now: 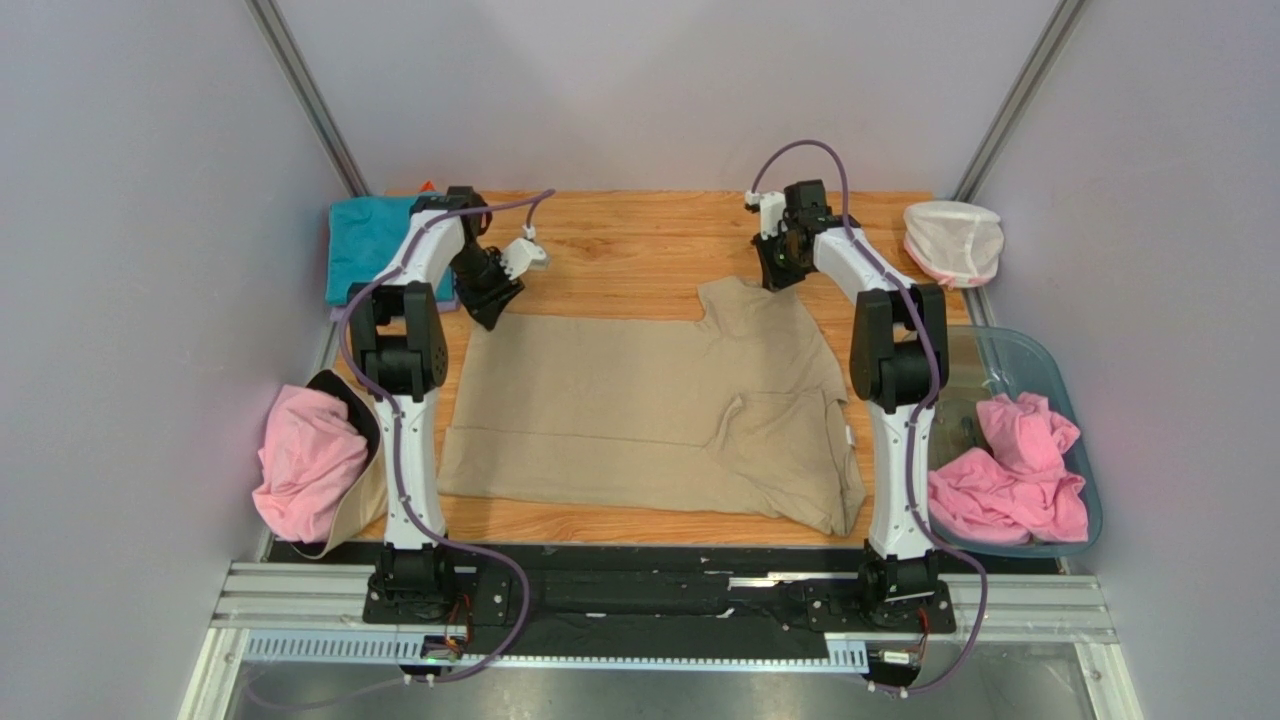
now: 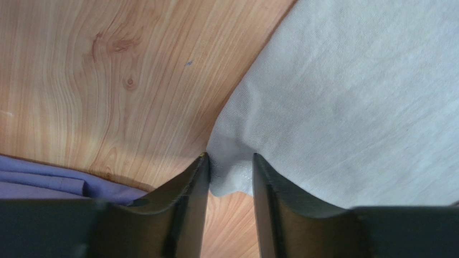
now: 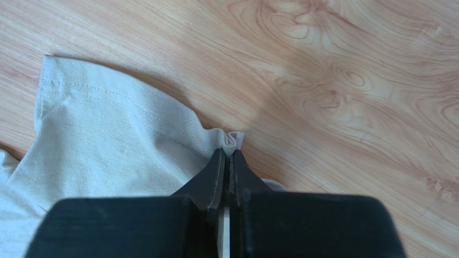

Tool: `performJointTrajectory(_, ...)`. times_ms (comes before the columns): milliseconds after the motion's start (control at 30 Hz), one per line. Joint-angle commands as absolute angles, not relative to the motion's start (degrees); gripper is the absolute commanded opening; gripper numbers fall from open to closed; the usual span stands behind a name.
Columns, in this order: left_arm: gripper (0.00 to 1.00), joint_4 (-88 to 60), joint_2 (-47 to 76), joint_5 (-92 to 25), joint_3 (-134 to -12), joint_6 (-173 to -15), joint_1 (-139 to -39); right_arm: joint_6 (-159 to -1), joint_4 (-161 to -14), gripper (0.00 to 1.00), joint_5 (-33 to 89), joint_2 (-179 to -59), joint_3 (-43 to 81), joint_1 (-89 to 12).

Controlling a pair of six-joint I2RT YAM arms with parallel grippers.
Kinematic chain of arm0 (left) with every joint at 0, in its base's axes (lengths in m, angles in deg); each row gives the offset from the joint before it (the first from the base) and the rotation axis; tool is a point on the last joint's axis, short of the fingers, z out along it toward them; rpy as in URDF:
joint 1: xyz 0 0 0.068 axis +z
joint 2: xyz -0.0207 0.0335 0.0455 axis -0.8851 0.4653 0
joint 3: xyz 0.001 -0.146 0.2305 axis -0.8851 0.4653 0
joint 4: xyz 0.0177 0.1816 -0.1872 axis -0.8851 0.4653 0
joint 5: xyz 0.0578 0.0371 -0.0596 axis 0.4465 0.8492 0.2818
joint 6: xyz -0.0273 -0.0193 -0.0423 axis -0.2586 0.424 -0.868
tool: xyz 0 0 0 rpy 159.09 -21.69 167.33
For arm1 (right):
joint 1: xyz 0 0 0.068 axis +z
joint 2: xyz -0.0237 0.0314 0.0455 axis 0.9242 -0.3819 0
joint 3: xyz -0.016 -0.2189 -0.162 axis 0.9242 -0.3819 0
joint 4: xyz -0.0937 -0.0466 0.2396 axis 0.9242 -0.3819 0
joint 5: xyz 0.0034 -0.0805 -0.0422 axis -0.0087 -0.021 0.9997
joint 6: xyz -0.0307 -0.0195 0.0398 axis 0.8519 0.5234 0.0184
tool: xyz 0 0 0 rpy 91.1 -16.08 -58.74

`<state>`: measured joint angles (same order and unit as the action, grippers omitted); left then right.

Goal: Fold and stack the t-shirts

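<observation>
The large tan t-shirt (image 1: 646,405) lies spread across the middle of the table. My left gripper (image 1: 492,311) is down at its far left corner. In the left wrist view the jaws (image 2: 230,159) stand apart, with the shirt's corner (image 2: 231,177) lying between the fingertips. My right gripper (image 1: 778,275) is at the shirt's far right edge. It (image 3: 229,156) is shut on a small pinched fold of the tan hem (image 3: 233,140). A teal t-shirt (image 1: 368,240) lies at the far left corner, with lilac cloth (image 2: 43,180) beside it. A pink t-shirt (image 1: 308,458) is heaped at the left edge.
A clear bluish tub (image 1: 1037,360) at the right edge holds more pink cloth (image 1: 1014,473). A white net pouch (image 1: 954,240) sits at the far right corner. Bare wood (image 1: 631,240) runs along the far side between the two grippers. Grey walls close in the table.
</observation>
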<state>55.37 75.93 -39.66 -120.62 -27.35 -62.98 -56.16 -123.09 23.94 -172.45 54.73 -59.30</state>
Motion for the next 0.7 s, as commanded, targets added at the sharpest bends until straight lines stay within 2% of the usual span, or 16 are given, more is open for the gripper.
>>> performJointTrajectory(0,0.37,57.32,76.47,-39.29,-121.02,-25.11,-62.62,-54.87,-124.01,0.00,24.46,-168.89,53.60,-58.85)
performJointTrajectory(100,0.22,57.49,76.65,-38.41,-120.67,-25.20,-62.62,-54.43,-123.93,0.00,24.81,-168.37,52.81,-58.85)
performJointTrajectory(367,0.00,54.87,73.93,-37.62,-120.32,-28.00,-62.62,-53.82,-124.10,0.00,25.34,-165.64,50.88,-58.85)
performJointTrajectory(667,0.00,47.22,64.26,-32.26,-109.69,-32.05,-64.20,-52.94,-125.59,0.00,24.38,-155.72,46.74,-58.85)
